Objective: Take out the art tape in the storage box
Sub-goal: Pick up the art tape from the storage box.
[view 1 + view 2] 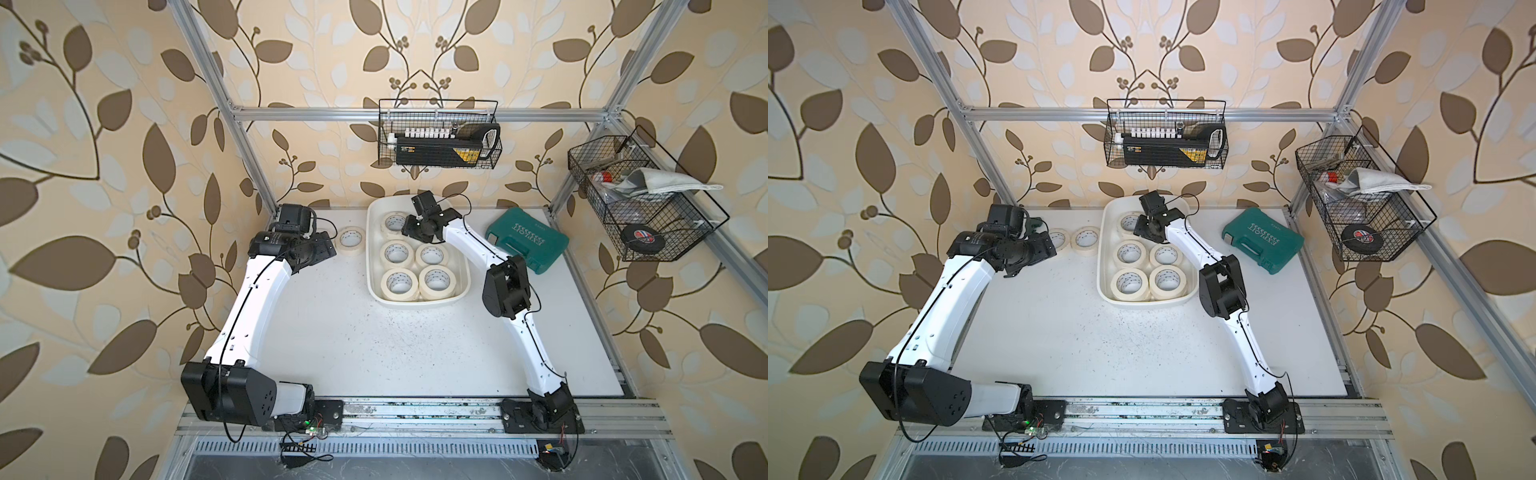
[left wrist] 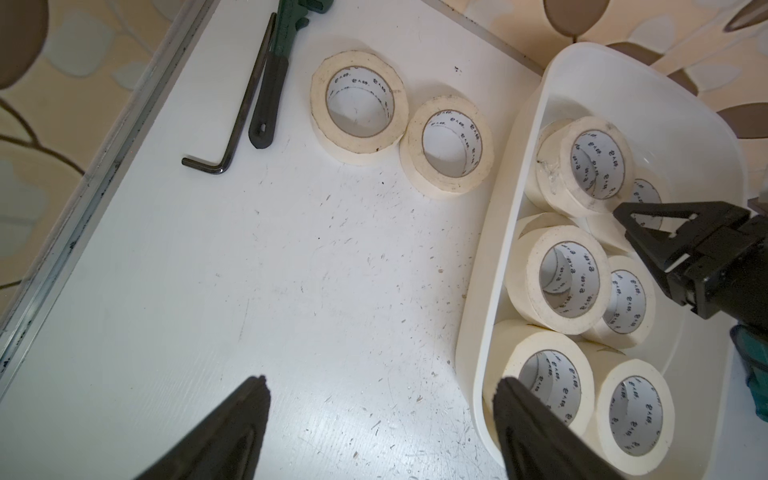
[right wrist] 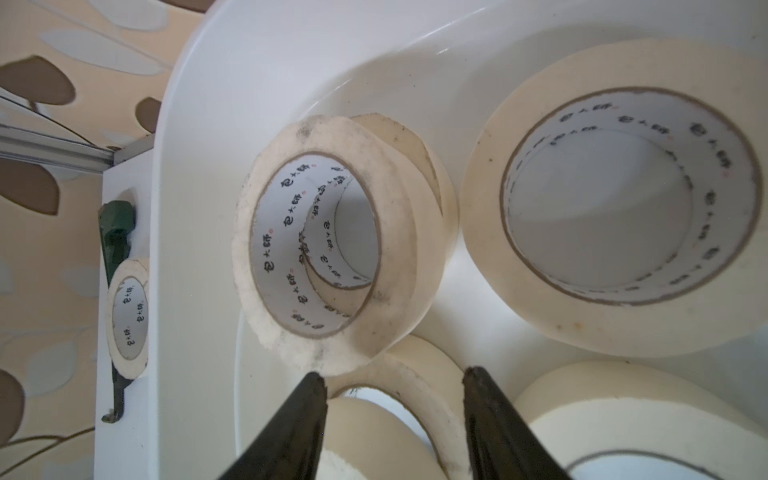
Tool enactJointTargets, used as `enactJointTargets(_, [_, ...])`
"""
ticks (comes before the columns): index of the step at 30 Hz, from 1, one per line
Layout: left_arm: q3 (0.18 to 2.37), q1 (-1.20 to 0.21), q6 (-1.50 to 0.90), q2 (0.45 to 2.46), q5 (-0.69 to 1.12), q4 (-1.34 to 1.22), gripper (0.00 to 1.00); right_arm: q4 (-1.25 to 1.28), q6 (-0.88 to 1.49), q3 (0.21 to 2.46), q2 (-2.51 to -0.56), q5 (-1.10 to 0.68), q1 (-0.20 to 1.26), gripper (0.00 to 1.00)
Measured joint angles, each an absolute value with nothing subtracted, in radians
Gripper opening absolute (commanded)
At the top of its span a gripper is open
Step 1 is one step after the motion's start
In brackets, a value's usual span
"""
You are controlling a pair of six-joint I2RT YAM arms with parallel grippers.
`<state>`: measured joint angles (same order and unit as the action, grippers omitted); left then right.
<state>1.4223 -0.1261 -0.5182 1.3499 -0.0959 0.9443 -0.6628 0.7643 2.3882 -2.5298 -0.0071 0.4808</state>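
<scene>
The storage box, a white tub, stands at the back middle of the table. Several cream art tape rolls lie in it, some stacked. Two more rolls lie on the table left of the box. My left gripper hangs open over bare table beside the box, holding nothing. My right gripper hovers over the far end of the box, jaws apart. A roll's rim lies below and between its fingers; a tilted roll sits just ahead.
A teal tool case lies right of the box. Black wire baskets hang on the back rail and the right side, the latter holding a black tape roll. A hex key and a green wrench lie far left.
</scene>
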Motion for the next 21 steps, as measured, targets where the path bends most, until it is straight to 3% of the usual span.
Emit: enactJointTargets(21, [1.393, -0.127, -0.51, 1.333, -0.096, 0.94, 0.88, -0.532, 0.925, 2.471, -2.652, 0.057, 0.469, 0.48])
